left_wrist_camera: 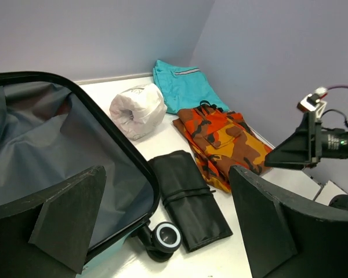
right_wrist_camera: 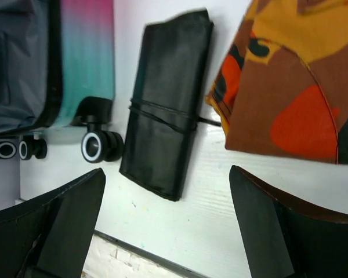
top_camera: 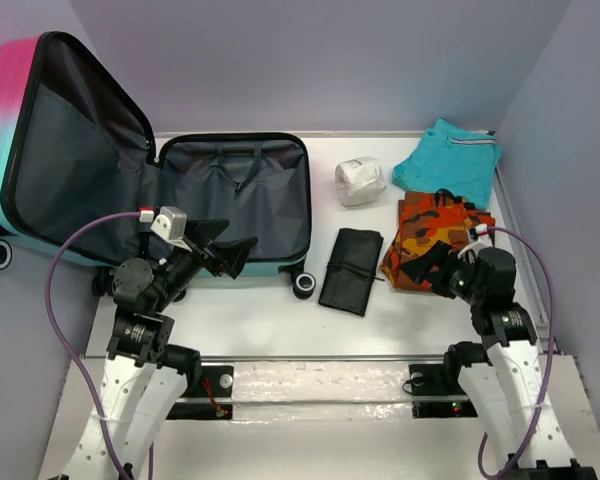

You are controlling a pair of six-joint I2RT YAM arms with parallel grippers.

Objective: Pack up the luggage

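Pale lilac walls [top_camera: 330,60] closed in a white bench [top_camera: 380,330]. At the far left the luggage [top_camera: 250,200] lay open, its pink-to-teal lid standing up by the left wall and its grey-lined base flat on the bench. The left hand [top_camera: 232,243] hovered over the base's near edge, fingers spread wide, holding nothing. Just right of the wheels lay a black rolled pouch [top_camera: 351,270] tied with a cord, with a white bundle [top_camera: 360,181] behind it. Further right, an orange camouflage garment [top_camera: 430,225] sat before a folded teal garment [top_camera: 450,160]. The right hand [top_camera: 425,268] hung over the orange garment's near edge, wide and empty.
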